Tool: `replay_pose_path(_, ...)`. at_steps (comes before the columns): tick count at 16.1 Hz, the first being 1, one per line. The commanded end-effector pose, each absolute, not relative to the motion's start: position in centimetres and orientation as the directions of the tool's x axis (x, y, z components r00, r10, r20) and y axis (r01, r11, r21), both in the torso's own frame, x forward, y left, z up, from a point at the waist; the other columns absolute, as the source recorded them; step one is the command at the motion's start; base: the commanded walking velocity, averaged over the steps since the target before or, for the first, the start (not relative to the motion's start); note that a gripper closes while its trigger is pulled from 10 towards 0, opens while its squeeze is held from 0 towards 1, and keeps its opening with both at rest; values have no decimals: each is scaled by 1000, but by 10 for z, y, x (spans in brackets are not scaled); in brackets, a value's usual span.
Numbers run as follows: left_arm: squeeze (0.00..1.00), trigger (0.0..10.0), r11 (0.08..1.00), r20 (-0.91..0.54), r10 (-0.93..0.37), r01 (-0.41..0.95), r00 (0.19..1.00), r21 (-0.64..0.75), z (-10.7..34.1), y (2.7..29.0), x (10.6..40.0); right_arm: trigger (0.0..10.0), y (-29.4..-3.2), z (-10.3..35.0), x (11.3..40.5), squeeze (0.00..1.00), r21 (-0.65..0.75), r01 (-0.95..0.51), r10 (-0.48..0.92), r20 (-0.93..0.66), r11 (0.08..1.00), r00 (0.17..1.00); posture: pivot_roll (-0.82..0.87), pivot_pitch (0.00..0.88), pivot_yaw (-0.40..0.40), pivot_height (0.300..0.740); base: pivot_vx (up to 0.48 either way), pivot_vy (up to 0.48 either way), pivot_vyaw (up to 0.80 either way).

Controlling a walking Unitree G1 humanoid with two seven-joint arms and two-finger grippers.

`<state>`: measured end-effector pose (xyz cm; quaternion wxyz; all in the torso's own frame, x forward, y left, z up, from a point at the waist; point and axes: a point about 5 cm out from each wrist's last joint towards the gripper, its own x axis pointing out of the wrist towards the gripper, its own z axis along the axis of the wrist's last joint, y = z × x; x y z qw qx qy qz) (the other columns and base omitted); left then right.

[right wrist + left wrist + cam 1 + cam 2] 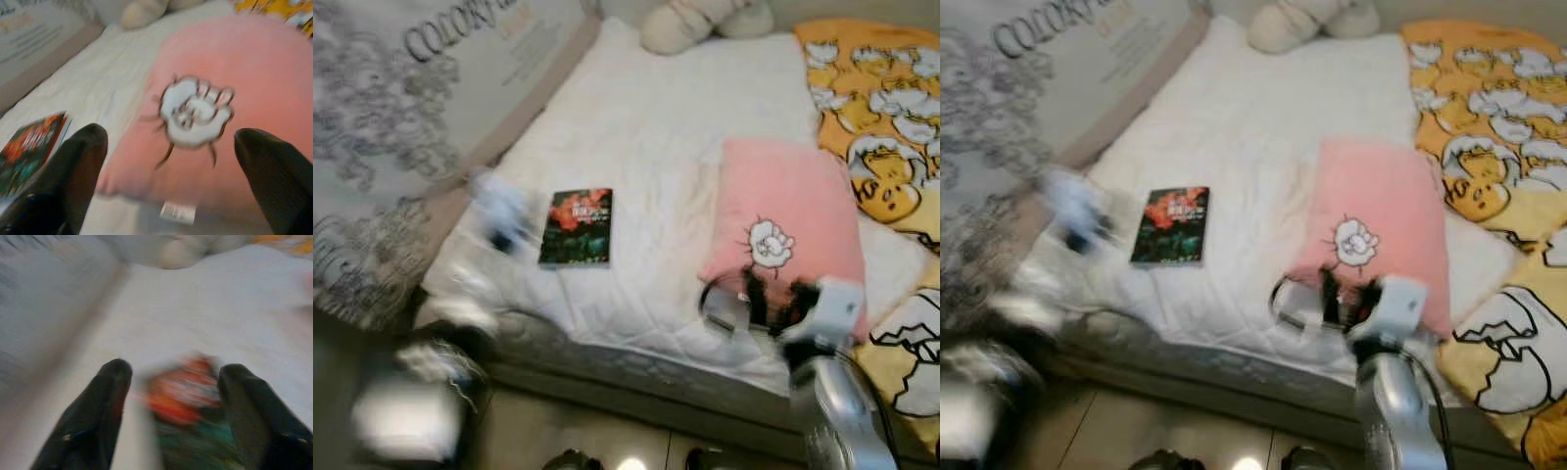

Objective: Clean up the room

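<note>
A dark book with a red and green cover (577, 227) lies flat on the white bed (656, 117) near its front left corner. A pink pillow with a white cartoon patch (790, 220) rests to the right of it. My left gripper (176, 396) is open, its two black fingers (93, 416) spread either side of the blurred book (190, 406); the arm is a motion-blurred smear (499, 215) left of the book. My right gripper (769, 299) hovers open at the pillow's front edge, and its wrist view looks onto the pillow (220, 98).
A yellow blanket with cartoon ducks (881, 117) covers the bed's right side. A cream plush toy (700, 22) lies at the head of the bed. A printed wall panel (401, 108) runs along the left. Floor (587, 431) lies below the bed's front edge.
</note>
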<state>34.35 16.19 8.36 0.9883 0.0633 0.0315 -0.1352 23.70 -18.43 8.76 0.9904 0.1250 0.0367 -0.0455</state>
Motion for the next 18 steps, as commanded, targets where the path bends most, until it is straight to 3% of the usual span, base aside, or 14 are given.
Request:
replay_pose_path(1, 1000, 10000, 953, -52, -280, 284, 959, 103, 90, 157, 343, 10000, -196, 82, 234, 1000, 234, 171, -153, -93, 957, 984, -47, 0, 79, 740, 0, 0, 0)
replay_pose_path(3, 1000, 10000, 949, 14, -316, 316, 949, -24, 83, 121, 332, 10000, -201, 72, 242, 1000, 210, 186, -165, -115, 960, 980, -27, 0, 55, 740, 0, 0, 0)
replay_pose_path(8, 1000, 10000, 956, 52, -294, 293, 955, 9, 103, 128, 343, 10000, -190, 70, 253, 1000, 178, 141, -132, -61, 974, 989, -31, 0, 57, 740, 0, -462, 0)
replay_pose_path(11, 1000, 10000, 939, 61, -342, 340, 938, 49, 107, 117, 345, 10000, -189, 72, 256, 1000, 133, 130, -126, -34, 983, 991, -53, 0, 68, 740, 0, -453, 0)
replay_pose_path(12, 0, 10000, 922, 50, -384, 380, 922, 82, 105, 111, 343, 10000, -186, 74, 257, 651, 106, 106, -104, -22, 989, 994, -59, 0, 71, 740, 0, -296, 0)
replay_pose_path(13, 0, 10000, 916, 26, -387, 381, 922, 123, 103, 109, 344, 10000, -183, 78, 257, 0, 71, 98, -98, 0, 993, 995, -66, 0, 76, 740, 0, 0, 0)
replay_pose_path(16, 0, 10000, 920, 20, -387, 385, 922, 74, 103, 109, 345, 10000, -181, 76, 258, 0, 75, 96, -96, 2, 993, 995, -75, 0, 85, 740, 0, 0, 0)
replay_pose_path(18, 0, 10000, 926, 22, -369, 365, 929, 91, 105, 110, 347, 10000, -179, 74, 260, 0, 98, 98, -96, -21, 990, 995, -81, 0, 88, 740, 0, 0, -759)
